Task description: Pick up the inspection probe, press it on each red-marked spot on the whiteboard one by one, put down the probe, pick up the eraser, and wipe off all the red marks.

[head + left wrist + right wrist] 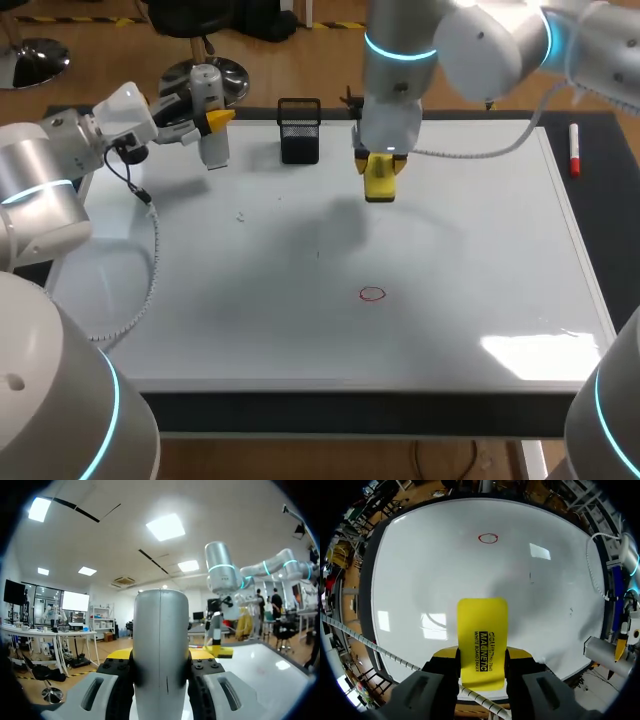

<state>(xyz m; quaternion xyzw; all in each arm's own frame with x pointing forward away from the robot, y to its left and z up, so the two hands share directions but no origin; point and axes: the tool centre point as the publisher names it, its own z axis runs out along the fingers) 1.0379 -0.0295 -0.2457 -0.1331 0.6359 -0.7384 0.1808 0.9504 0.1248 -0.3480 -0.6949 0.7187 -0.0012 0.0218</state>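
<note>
Right tool (383,186) pinching eraser (482,640) near whiteboard (300,330) far edge, left tool (218,121) pinching probe (160,645), seemingly near corner

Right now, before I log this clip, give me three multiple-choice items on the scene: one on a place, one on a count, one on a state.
1. Where does the marker lie?
A) off the whiteboard, beside its right edge
B) in the middle of the whiteboard
C) in a person's hand

2. How many red marks show on the whiteboard?
A) none
B) three
C) one

3. What state is the right gripper in?
A) open and empty
B) shut on the yellow eraser
C) shut on a cloth

Answers:
1 A: the head view shows it on the dark strip just past the board's right edge.
2 C: a single red circle shows on the board.
3 B: both fingers press the eraser's sides in the right wrist view.
</note>
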